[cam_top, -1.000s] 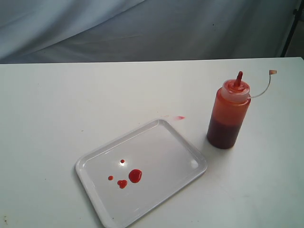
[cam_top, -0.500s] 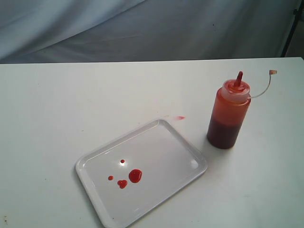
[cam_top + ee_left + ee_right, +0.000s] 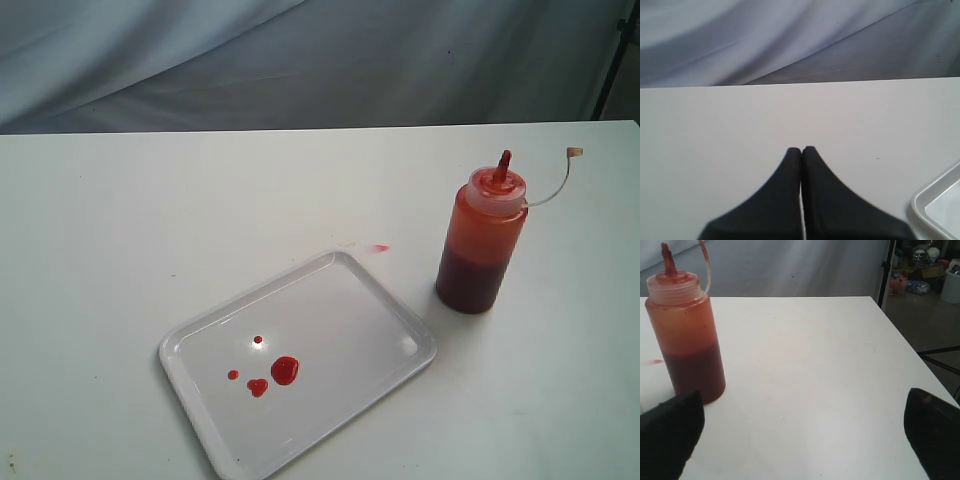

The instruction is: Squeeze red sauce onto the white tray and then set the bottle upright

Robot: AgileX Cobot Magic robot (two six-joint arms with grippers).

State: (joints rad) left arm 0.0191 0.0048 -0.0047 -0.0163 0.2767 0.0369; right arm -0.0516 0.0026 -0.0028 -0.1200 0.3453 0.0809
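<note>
Judging from its thin, see-through walls, you should expect the bottle (image 3: 482, 245) to be soft and light, with its weight low where the darker sauce fills the lower part. Take it around the middle of the body, below the cap, and close gently, since a hard pinch would likely push sauce out of the uncapped nozzle (image 3: 503, 160). It stands upright on the table (image 3: 150, 220), just beside the far right corner of the white tray (image 3: 340, 310), tinted orange-red, its tethered tip cap (image 3: 574, 152) dangling aside. Small blobs of red sauce (image 3: 284, 370) lie on the tray. Your right gripper (image 3: 803, 395) is spread wide and empty near the bottle; your left gripper (image 3: 801, 150) is closed on nothing.
</note>
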